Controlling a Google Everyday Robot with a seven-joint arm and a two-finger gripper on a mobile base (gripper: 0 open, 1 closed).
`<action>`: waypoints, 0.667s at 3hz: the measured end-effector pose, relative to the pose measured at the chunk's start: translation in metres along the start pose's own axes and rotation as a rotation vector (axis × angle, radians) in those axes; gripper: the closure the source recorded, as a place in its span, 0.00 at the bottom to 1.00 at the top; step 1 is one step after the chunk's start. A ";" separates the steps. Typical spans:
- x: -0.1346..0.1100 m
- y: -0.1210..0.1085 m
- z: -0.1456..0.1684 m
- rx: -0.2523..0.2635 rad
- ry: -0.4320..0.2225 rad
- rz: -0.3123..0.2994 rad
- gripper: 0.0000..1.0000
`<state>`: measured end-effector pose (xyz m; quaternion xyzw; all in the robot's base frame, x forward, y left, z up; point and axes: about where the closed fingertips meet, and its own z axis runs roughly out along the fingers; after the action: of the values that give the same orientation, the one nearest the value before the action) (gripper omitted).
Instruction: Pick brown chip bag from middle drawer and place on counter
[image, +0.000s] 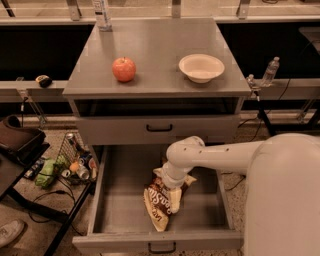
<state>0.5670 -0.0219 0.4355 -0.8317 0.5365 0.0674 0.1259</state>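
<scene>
**A:** Where did the bag (156, 202) lie?

**B:** On the floor of the open drawer (120, 200), a little right of its middle. It ran front to back, with one cream end toward the drawer's front.

**A:** And the gripper (175, 199)?

**B:** It was down inside the drawer, over the middle of the bag. It overlapped the crinkled brown part and looked to be touching it. The arm (225, 155) came in from the right and bent downward above the bag's rear end.

**A:** Was the gripper open, closed, or holding the bag?

**B:** That could not be told. The wrist and the bag hid it from view. The bag rested on the drawer floor.

**A:** What was on the counter (155, 40)?

**B:** An apple (124, 69) sat on the left and a bowl (201, 67) on the right, well apart. The bag was not up there. It was below, in the drawer.
</scene>
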 end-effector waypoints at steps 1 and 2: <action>-0.014 -0.010 0.028 -0.036 0.004 -0.092 0.00; -0.024 -0.008 0.056 -0.080 -0.003 -0.149 0.27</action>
<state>0.5659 0.0182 0.3892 -0.8735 0.4700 0.0805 0.0981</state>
